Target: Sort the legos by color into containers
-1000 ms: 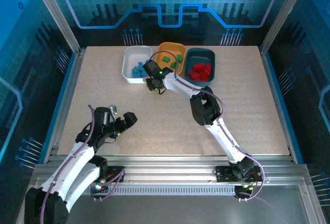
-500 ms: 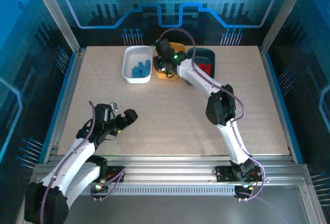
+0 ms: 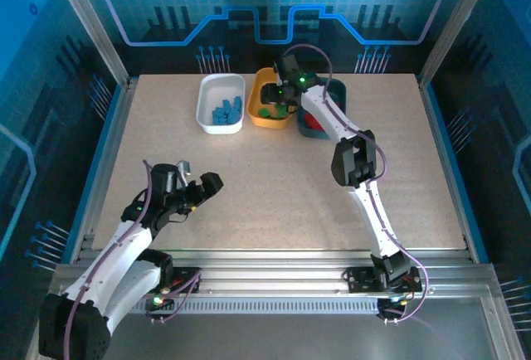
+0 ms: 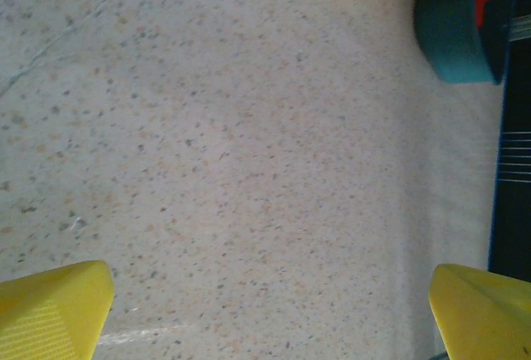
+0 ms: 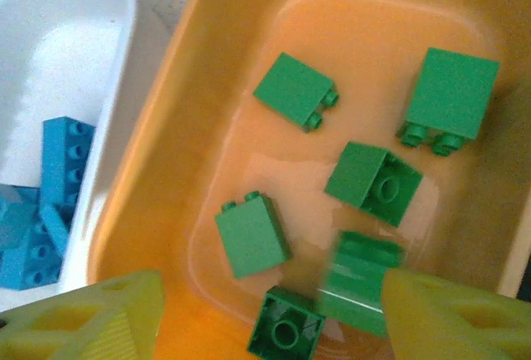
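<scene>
Now the right hand (image 3: 278, 104) is hanging over the orange-yellow tray (image 3: 254, 103) at the top centre of the overhead view, its arm stretching up from the lower right. From the right wrist camera its hand (image 5: 272, 294) is showing its two yellow fingers (image 5: 91, 318) standing well apart at the bottom corners, gripping nothing. Below them, six green bricks (image 5: 292, 88) are lying loose on the floor of the orange-yellow tray (image 5: 166, 128). One green brick (image 5: 361, 281) near the lower right finger is smeared with blur, so its exact pose cannot be told.

Just beside it, on the left of that view, the white tray (image 5: 99, 61) is holding light blue bricks (image 5: 50, 202). Overhead, the white tray (image 3: 203, 99) is sitting left of the orange-yellow one, and the dark teal tray (image 3: 338, 94) is sitting right of it, partly covered by the right arm, with red bricks (image 3: 311, 119) peeking out.

Meanwhile the left hand (image 3: 203, 186) is hovering over the bare table (image 3: 249, 177) in the lower left, well apart from the trays. From its wrist, the left hand (image 4: 265, 310) is spreading wide, holding nothing, over speckled table (image 4: 249, 128).
</scene>
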You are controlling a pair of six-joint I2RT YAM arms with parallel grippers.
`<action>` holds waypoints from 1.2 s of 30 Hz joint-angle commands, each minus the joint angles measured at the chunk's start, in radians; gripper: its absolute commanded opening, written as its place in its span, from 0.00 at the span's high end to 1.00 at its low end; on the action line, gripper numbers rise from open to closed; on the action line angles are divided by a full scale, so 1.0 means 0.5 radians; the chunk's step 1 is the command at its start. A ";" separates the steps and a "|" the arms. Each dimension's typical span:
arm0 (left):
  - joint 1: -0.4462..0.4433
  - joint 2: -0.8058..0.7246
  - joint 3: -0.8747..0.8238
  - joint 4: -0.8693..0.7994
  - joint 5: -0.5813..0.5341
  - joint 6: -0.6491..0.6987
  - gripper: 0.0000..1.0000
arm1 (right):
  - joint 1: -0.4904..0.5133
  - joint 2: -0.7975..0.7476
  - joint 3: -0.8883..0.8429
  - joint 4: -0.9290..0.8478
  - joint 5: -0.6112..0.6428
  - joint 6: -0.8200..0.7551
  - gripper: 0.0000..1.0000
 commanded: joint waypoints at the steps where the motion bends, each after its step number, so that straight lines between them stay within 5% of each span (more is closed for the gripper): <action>1: 0.022 -0.036 0.156 -0.070 0.063 0.088 0.01 | 0.032 -0.374 -0.221 0.091 -0.015 -0.031 0.27; 6: 0.018 -0.115 0.336 -0.167 -0.045 0.142 0.01 | 0.163 -1.296 -1.386 0.671 0.063 -0.075 0.23; 9: 0.001 -0.187 0.432 -0.231 -0.215 0.185 0.01 | 0.320 -1.951 -2.204 1.134 0.153 -0.181 0.00; 12: -0.016 -0.226 0.457 -0.206 -0.322 0.182 0.01 | 0.540 -2.496 -2.830 1.387 0.389 -0.202 0.00; 16: -0.030 -0.234 0.406 -0.144 -0.446 0.094 0.01 | 0.677 -2.962 -3.257 1.270 0.824 -0.193 0.00; 19: -0.030 -0.269 0.249 0.047 -0.606 0.021 0.01 | 0.691 -3.270 -3.451 1.011 1.142 -0.282 0.00; 22: -0.030 -0.304 0.025 0.399 -0.739 0.114 0.01 | 0.669 -3.683 -3.771 1.111 1.411 -0.339 0.00; 27: -0.033 -0.270 -0.210 0.805 -0.877 0.335 0.01 | 0.516 -4.324 -4.257 1.463 0.948 -0.586 0.00; 31: -0.036 -0.175 -0.295 1.082 -0.923 0.908 0.01 | 0.424 -4.392 -4.468 1.590 1.136 -0.815 0.00; 36: -0.026 0.078 -0.518 1.810 -1.220 1.336 0.01 | 0.125 -4.500 -4.829 1.907 0.777 -1.325 0.00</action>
